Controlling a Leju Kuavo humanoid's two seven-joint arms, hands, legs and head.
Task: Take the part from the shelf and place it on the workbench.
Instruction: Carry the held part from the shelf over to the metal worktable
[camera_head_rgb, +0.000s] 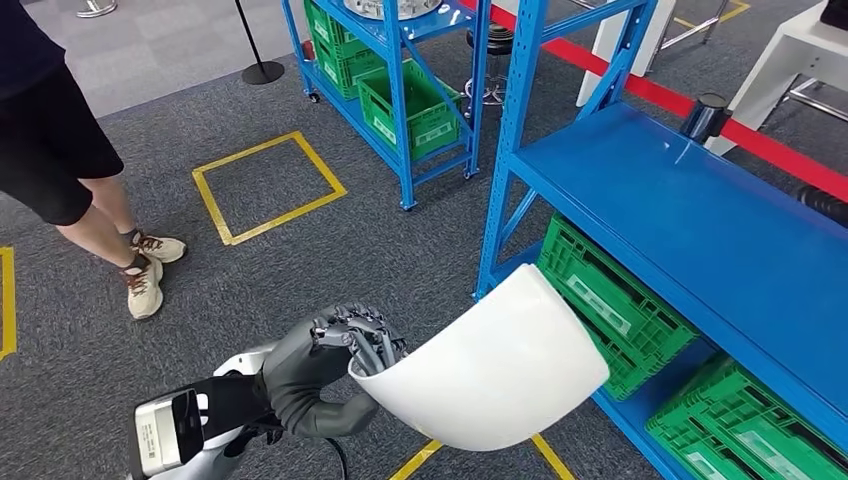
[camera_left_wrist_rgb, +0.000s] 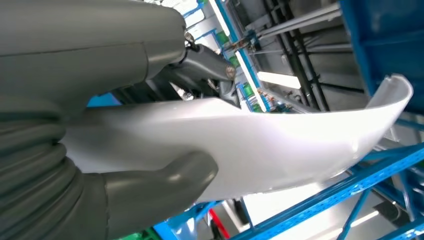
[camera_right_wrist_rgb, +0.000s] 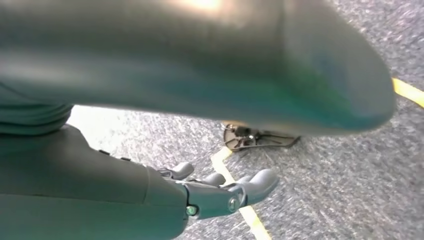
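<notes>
One white part, curved like a shell, pinched at its near edge by the left hand, thumb beneath and fingers over the rim; carried clear of the blue shelf just beside it, probably gripped at the edge to leave the underside free for setting down. Right hand hanging over the carpet, fingers loosely apart, holding nothing. Several green crates on the racks. One person standing well apart. No workbench surely told.

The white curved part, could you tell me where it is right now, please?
In the head view the white curved part is held by the left hand, off the floor beside the blue shelf, next to its green crates.
</notes>
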